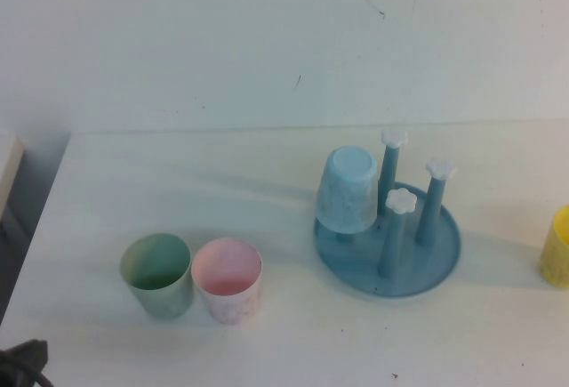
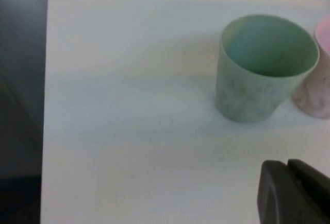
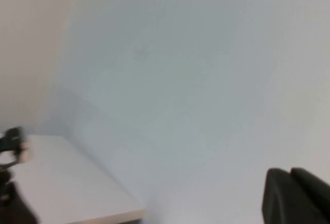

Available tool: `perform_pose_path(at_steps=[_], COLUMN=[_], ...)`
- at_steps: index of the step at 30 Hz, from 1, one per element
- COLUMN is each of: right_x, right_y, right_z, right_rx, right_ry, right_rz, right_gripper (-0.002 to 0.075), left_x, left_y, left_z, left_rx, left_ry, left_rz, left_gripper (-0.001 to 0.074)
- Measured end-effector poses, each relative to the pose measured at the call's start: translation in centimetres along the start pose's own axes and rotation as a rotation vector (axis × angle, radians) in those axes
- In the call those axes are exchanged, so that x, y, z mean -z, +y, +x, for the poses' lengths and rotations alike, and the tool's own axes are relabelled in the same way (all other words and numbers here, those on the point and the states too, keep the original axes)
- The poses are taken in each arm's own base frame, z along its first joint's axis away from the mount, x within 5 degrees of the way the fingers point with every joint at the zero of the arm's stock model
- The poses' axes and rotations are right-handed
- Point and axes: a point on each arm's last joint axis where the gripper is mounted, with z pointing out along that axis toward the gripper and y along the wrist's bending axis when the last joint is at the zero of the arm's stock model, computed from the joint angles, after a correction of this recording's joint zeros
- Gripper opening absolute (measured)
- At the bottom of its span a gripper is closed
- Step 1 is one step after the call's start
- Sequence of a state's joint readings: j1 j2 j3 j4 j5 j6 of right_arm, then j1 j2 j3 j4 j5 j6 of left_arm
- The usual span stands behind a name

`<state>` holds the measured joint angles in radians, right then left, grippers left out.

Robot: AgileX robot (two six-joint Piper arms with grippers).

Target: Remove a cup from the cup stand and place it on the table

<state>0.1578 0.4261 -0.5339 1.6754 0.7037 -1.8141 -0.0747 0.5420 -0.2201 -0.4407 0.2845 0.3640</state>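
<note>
Three cameras: one raised, two wrist-mounted.
The high view angles down over the tabletop; the left wrist sits close, sharing the green cup; the right wrist seemingly faces a wall.

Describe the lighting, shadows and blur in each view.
High view: soft, washed-out light; the cup stand throws a faint shadow toward the left on the table. Left wrist view: green cup fairly clear, left gripper blurred. Right wrist view: hazy, right gripper out of focus.

It looked like a plain test room for a robot. A bare white table stood against a blank white wall, with only plastic cups and a cup stand set out.
</note>
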Motion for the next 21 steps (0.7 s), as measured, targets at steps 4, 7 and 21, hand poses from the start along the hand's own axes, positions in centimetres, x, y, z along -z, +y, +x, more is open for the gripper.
perform_pose_path(at_steps=[4, 7, 21], right_x=[0.1, 0.1, 0.2], right_y=[-1.0, -1.4, -1.7], right_z=[0.3, 0.4, 0.4], right_rx=[-0.006, -0.008, -0.014], right_ry=[0.022, 0.033, 0.037], right_rz=[0.106, 0.155, 0.192], right_gripper=[-0.0001, -0.0001, -0.0001], left_x=[-0.4, -0.5, -0.6], left_y=[0.0, 0.0, -0.1], left_z=[1.7, 2.9, 3.5], left_rx=[0.006, 0.01, 0.031], left_ry=[0.071, 0.132, 0.161], left_rz=[0.009, 0.02, 0.029], left_gripper=[-0.0002, -0.0002, -0.0002])
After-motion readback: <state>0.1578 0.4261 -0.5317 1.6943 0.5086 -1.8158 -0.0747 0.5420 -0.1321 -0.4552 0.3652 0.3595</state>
